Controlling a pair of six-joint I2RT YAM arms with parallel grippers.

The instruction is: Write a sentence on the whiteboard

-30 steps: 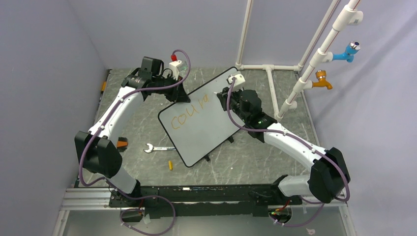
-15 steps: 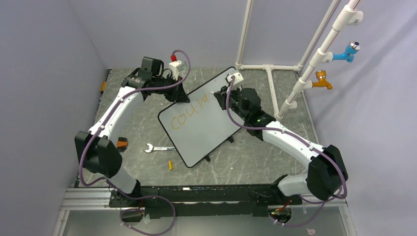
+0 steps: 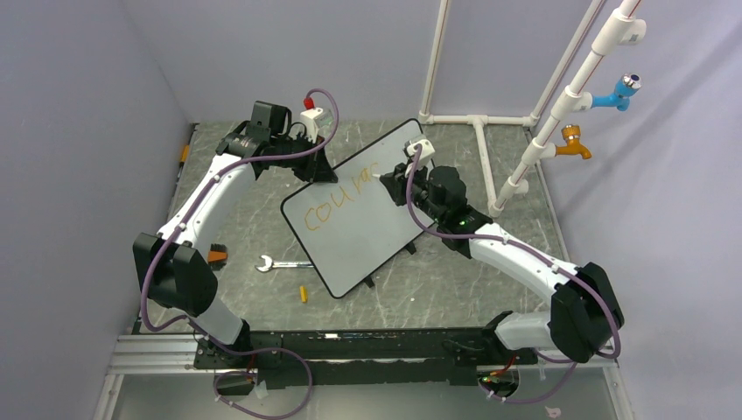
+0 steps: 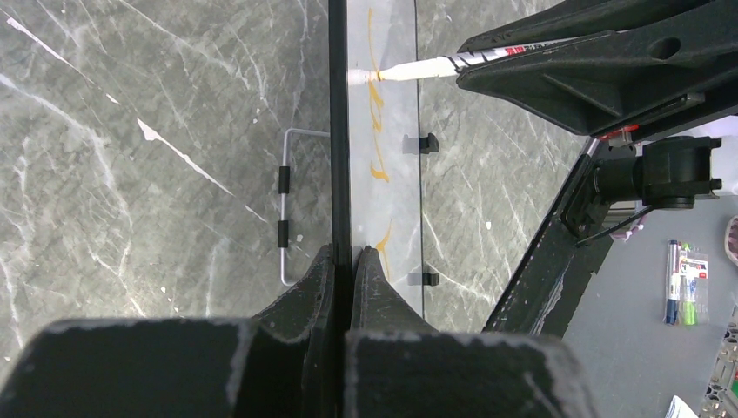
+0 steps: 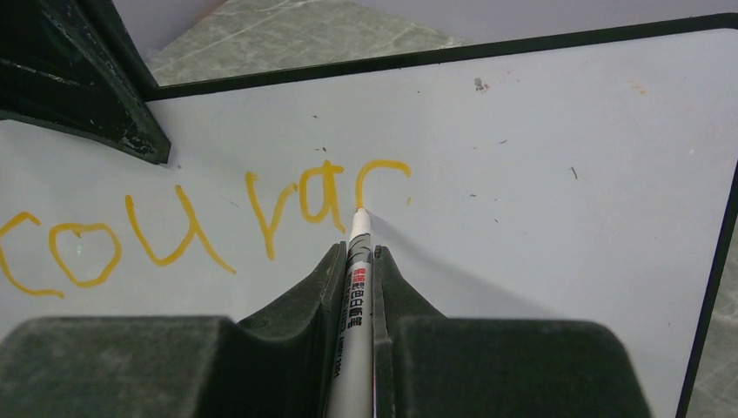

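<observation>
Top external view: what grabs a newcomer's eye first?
The big whiteboard set diagonally mid-table stands out first, with orange lettering reading roughly "coura" plus a half-formed letter. The right gripper is shut on a marker whose tip meets that last stroke. The left gripper clamps the board's far-left edge.

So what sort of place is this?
Probably a robotics lab test cell: plain lilac partition walls box in a grey marbled tabletop, with a white plastic pipe rig bearing a blue tap and an orange tap.
</observation>
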